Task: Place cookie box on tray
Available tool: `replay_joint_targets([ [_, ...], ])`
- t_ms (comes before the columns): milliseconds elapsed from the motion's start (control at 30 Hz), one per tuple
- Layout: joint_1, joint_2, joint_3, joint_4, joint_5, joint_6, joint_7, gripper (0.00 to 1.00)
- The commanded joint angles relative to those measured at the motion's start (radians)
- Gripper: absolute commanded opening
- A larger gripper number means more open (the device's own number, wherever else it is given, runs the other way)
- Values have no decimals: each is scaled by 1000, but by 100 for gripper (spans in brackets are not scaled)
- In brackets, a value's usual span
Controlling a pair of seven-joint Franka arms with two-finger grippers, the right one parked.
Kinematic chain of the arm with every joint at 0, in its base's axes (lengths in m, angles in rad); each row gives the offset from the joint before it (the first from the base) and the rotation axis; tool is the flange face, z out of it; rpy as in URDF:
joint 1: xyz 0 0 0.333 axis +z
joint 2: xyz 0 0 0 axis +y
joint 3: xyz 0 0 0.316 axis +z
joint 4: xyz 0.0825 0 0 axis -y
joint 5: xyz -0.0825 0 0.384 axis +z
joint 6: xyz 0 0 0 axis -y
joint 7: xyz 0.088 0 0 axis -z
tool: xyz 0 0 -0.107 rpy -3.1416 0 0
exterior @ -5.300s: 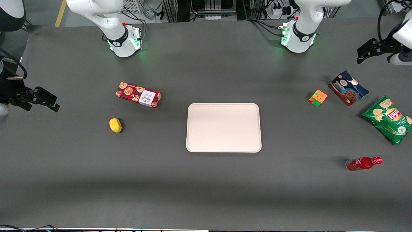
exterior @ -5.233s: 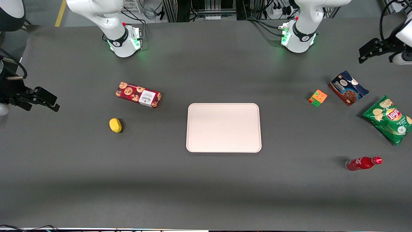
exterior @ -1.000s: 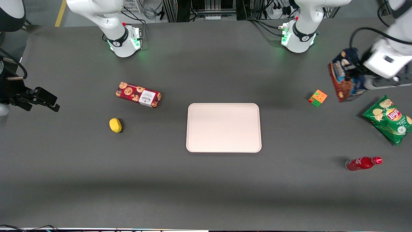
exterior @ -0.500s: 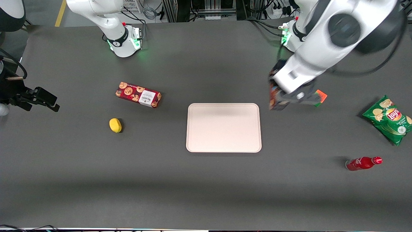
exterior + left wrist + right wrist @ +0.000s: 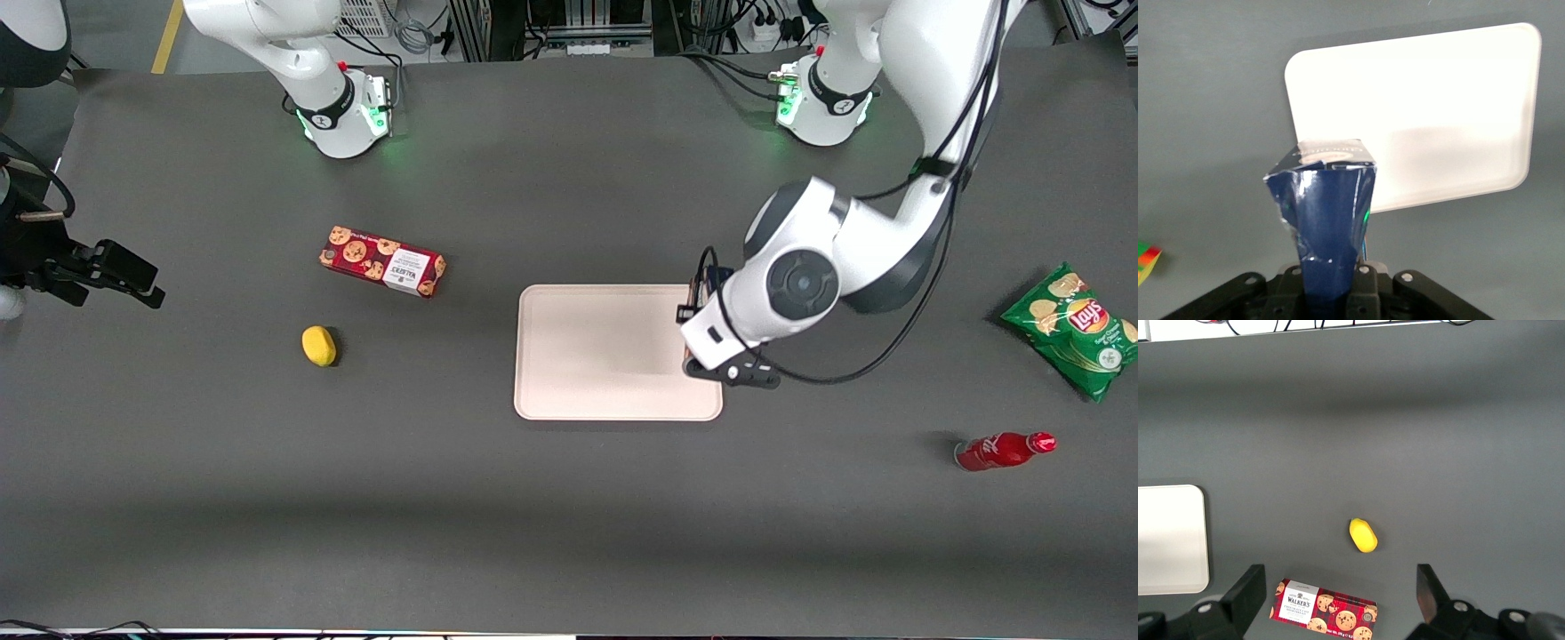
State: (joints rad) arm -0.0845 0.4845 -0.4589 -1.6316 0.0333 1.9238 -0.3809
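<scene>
claw (image 5: 1328, 293) clamps the cookie box (image 5: 1328, 220) (upright) above the tray (image 5: 605, 351) edge nearest the working arm

The cookie box (image 5: 1328, 220), pinched between the closed fingers of the black matt end effector (image 5: 1328, 293) just above the tray's (image 5: 1458, 100) edge, is glossy creased navy foil-like card (light glints on its folds). The tray looks smooth, satin plastic. Under the tray, the bench (image 5: 569, 516) is matt dark grey.
</scene>
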Motion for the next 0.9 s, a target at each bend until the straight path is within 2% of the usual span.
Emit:
replay_joint_targets([
  [0,-6,63,-6,26,28,49,-23,0],
  [233,-6,108,-1,13,66,110,-24,0],
  [767,-3,140,20,-10,83,188,-24,0],
  [833,-1,143,20,-10,89,190,-26,10],
  [867,-1,143,22,-10,89,190,-24,25],
])
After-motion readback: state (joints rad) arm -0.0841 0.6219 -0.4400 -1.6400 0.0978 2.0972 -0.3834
